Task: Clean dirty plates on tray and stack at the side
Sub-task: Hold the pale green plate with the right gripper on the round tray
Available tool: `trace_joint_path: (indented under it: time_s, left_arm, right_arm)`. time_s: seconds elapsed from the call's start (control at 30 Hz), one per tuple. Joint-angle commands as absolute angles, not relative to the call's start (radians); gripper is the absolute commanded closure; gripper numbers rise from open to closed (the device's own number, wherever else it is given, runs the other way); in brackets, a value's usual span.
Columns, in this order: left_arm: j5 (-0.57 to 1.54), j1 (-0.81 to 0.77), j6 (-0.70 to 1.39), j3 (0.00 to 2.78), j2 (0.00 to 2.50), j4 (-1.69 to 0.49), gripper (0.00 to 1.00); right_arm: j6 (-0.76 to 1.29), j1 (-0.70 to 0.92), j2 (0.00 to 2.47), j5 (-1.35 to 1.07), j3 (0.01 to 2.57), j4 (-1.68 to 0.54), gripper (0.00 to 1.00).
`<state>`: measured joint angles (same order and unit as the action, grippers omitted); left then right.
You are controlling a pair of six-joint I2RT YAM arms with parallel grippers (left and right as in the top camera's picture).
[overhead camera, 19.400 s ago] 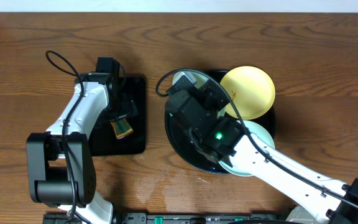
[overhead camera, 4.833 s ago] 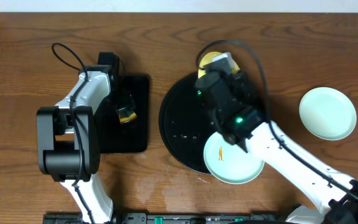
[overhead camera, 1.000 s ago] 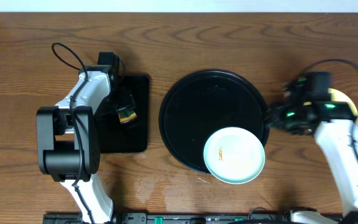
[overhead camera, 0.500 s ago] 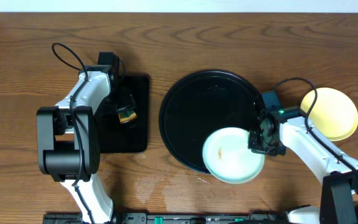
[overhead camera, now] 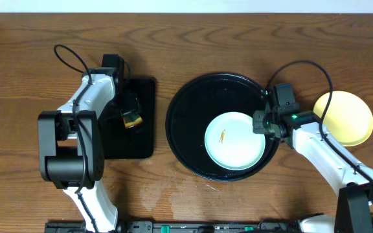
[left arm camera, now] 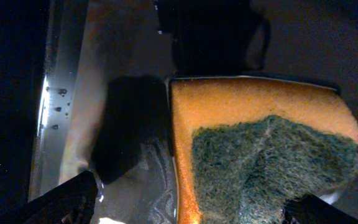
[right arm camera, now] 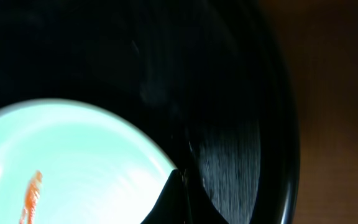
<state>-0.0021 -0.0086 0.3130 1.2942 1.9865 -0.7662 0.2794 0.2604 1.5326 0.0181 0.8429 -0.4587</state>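
Observation:
The round black tray (overhead camera: 185, 103) lies at the table's middle. A mint-green plate (overhead camera: 235, 145) with a small orange smear lies inside it, toward the front right. It also shows in the right wrist view (right arm camera: 73, 162), beside the tray's rim (right arm camera: 272, 124). My right gripper (overhead camera: 262, 123) (right arm camera: 180, 202) is shut on this plate's right edge. The pale yellow plate (overhead camera: 345, 120) lies on the table at the far right. The second mint plate is hidden. My left gripper (overhead camera: 129, 111) (left arm camera: 191, 202) is open, straddling an orange and green sponge (left arm camera: 260, 143).
The sponge (overhead camera: 132, 119) lies in a smaller rectangular black tray (overhead camera: 141, 139) at the left, under the left arm. Bare wooden table (overhead camera: 173, 45) runs along the back and front. The right arm's cable arcs above the table between the round tray and the yellow plate.
The right gripper left the yellow plate at the far right and took the mint plate's edge. The plate moved up and left, from overhanging the tray's rim to fully inside. The left arm stayed still.

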Motion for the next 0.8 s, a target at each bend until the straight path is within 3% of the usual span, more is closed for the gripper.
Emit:
trace_joint_path:
  time_s: [0.0, 0.03, 0.13, 0.17, 0.23, 0.37, 0.53, 0.7, 0.77]
  left_arm:
    - [0.015, -0.018, 0.307, 1.261, 2.031, -0.764, 0.12]
    - [0.015, -0.018, 0.307, 1.261, 2.031, -0.764, 0.12]
    - [0.015, -0.018, 0.307, 1.261, 2.031, -0.764, 0.12]
    - [0.015, -0.018, 0.307, 1.261, 2.031, -0.764, 0.12]
    - [0.015, -0.018, 0.307, 1.261, 2.031, -0.764, 0.12]
    - [0.015, -0.018, 0.307, 1.261, 2.031, -0.764, 0.12]
    - [0.015, -0.018, 0.307, 1.261, 2.031, -0.764, 0.12]
    - [0.015, -0.018, 0.307, 1.261, 2.031, -0.764, 0.12]
    - [0.015, -0.018, 0.307, 1.261, 2.031, -0.764, 0.12]
  right_arm:
    - [0.154, 0.263, 1.558, 0.026, 0.855, -0.412, 0.99]
    - [0.148, 0.262, 1.569, 0.026, 0.855, -0.406, 0.97]
    - [0.227, 0.249, 1.585, 0.025, 0.855, -0.455, 0.64]
    - [0.279, 0.243, 1.588, 0.025, 0.855, -0.487, 0.57]
    - [0.377, 0.233, 1.588, 0.017, 0.855, -0.556, 0.54]
    - [0.434, 0.233, 1.590, -0.033, 0.850, -0.614, 0.59]
    - [0.457, 0.237, 1.591, -0.067, 0.810, -0.570, 0.89]
    - [0.478, 0.237, 1.608, -0.060, 0.727, -0.484, 0.86]
    - [0.478, 0.235, 1.619, -0.049, 0.699, -0.445, 0.96]
